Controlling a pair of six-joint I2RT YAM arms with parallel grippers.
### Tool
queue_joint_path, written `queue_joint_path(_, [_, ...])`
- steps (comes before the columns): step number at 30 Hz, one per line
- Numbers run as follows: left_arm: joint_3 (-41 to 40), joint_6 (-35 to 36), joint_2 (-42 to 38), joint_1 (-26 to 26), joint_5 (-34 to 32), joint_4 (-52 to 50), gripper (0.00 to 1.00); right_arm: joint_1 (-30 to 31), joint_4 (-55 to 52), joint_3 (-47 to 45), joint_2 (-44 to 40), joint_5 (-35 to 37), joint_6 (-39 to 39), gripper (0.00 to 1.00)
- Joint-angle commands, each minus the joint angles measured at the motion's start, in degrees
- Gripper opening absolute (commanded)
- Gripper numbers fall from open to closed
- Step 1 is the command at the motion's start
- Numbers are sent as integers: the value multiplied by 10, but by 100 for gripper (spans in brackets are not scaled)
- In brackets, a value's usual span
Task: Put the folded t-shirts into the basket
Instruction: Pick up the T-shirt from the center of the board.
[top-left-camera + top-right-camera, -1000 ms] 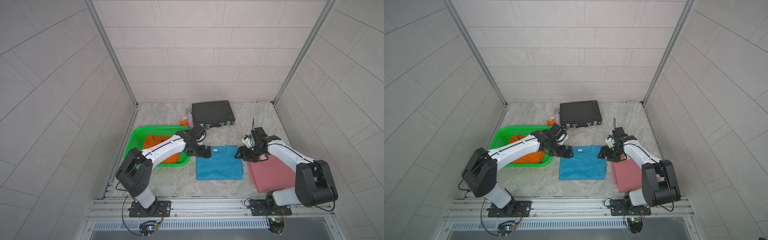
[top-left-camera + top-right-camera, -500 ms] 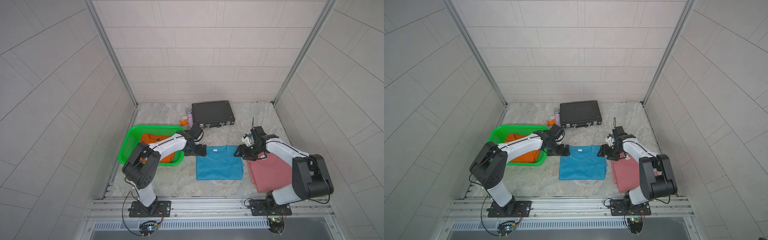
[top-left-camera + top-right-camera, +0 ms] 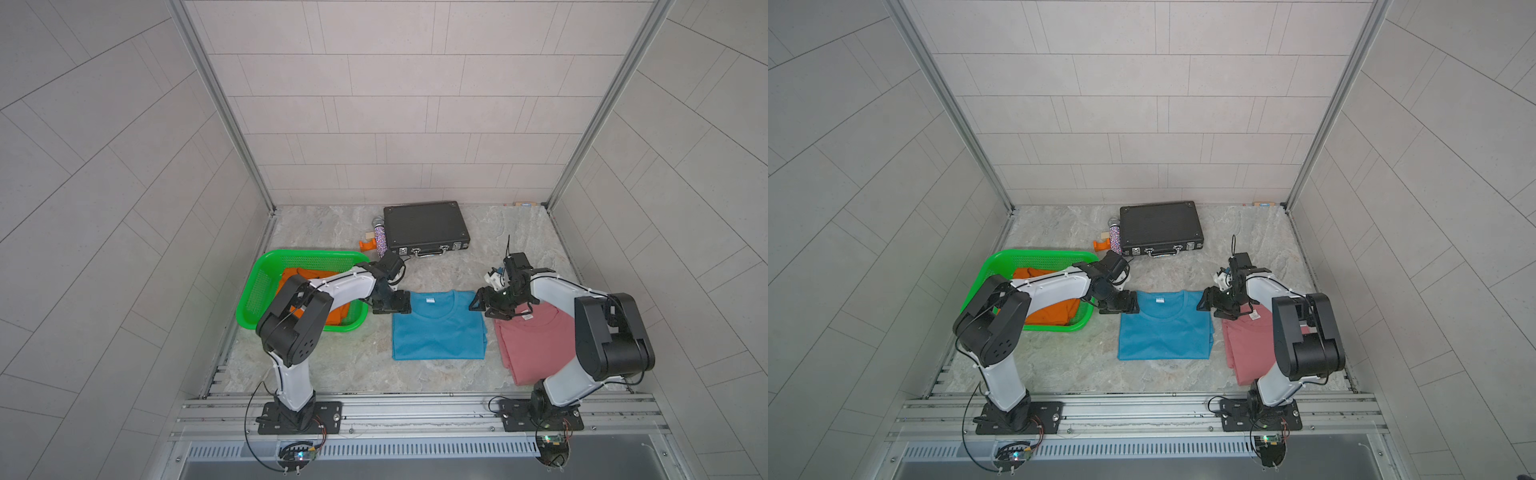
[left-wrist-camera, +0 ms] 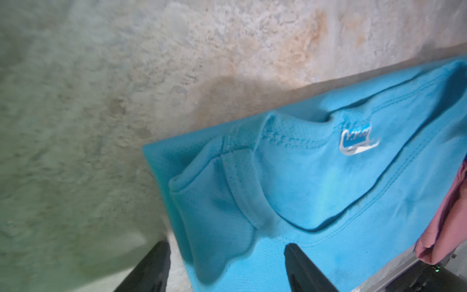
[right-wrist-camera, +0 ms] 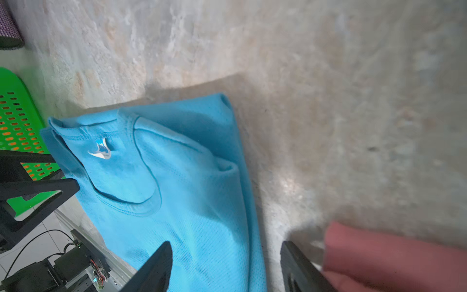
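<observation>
One marbled stone-look table (image 3: 332, 365) carries everything. One bright green basket (image 3: 259, 286), rectangular with rounded corners and slotted mesh walls, stands at 9 o'clock of the table's middle. One flat black briefcase (image 3: 424, 226) with metal latches lies at 12 o'clock.

There are three folded tees, soft knit rectangles. The orange tee (image 3: 1054, 316) lies inside the basket. The sky-blue tee (image 3: 438, 328) lies flat at the middle of the table, collar toward 12 o'clock. The dusty-pink tee (image 3: 536, 349) lies just beside it at 3 o'clock.

There are two grippers, each with black wedge fingers. The left gripper (image 3: 392, 307) sits at the blue tee's 10 o'clock corner, jaws apart and straddling the folded sleeve edge, with nothing clamped. The right gripper (image 3: 482, 303) sits at the 2 o'clock corner, jaws likewise apart over the blue tee's edge, one finger next to the pink cloth.

One small white-and-blue neck label (image 4: 356, 141) sits inside the blue collar.
</observation>
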Motion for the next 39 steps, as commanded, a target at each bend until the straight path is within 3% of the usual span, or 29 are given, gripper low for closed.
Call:
queue_joint_path(1, [-6,9,29,8,4,3,65,-2,36,-4,16,-36,-11,70])
queue_joint_path(4, [-3,12,38,8,13,4,55,-3,67,-18,33,-70,-9,67])
queue_joint_path(8, [-3,13,43,8,18,9,51,-3,71,-17,46,-77,-15,60])
queue_joint_path(15, [4,13,55,9,15,1,28,-5,64,-13,47,-67,-14,35])
queue_joint_path(21, [11,27,55,10,24,0,0,-6,98,-23,25,-67,-15,17])
queue_joint_path(27, [26,47,41,10,51,4,0,-4,192,-61,-48,-112,-1,0])
queue_joint_path(39, [40,76,-41,10,63,-17,0,-1,202,-70,-182,-103,7,0])
